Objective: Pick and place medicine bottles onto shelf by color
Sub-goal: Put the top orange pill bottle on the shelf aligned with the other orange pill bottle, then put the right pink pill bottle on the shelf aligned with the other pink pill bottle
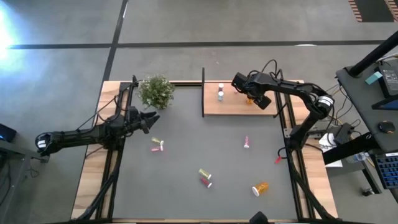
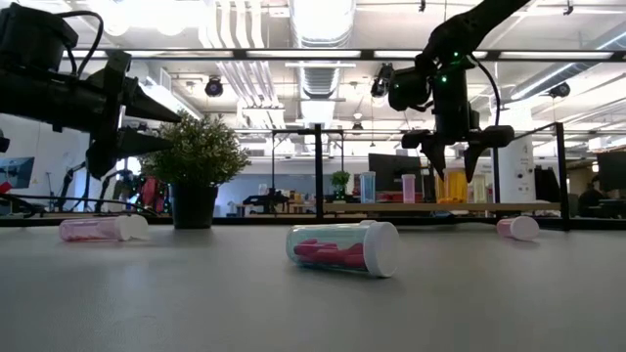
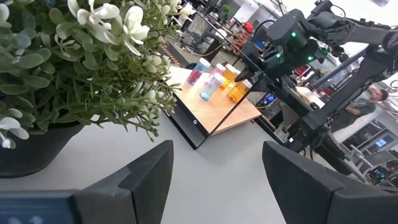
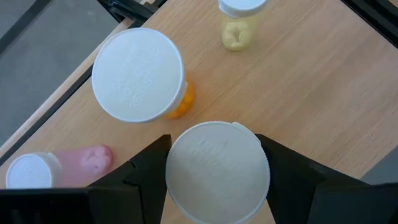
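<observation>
The wooden shelf [image 1: 233, 106] lies at the table's far right. Several bottles stand on it: a wide white-capped orange one [image 4: 138, 74], a yellow-green one [image 4: 239, 25], a pink one [image 4: 56, 169]. My right gripper [image 4: 216, 163] is open above the shelf, pointing down. Its fingers stand on either side of a second wide white-capped bottle [image 4: 217, 177], which is orange in the low view [image 2: 454, 188] and stands upright on the shelf. My left gripper [image 1: 151, 119] is open and empty beside the plant [image 1: 156, 91].
Loose bottles lie on their sides on the dark table: a pink one [image 1: 157, 145], another pink one [image 1: 247, 142], a pair at the middle front [image 1: 205, 177] and an orange one [image 1: 260, 188]. A black upright post [image 1: 203, 93] stands at the shelf's left edge.
</observation>
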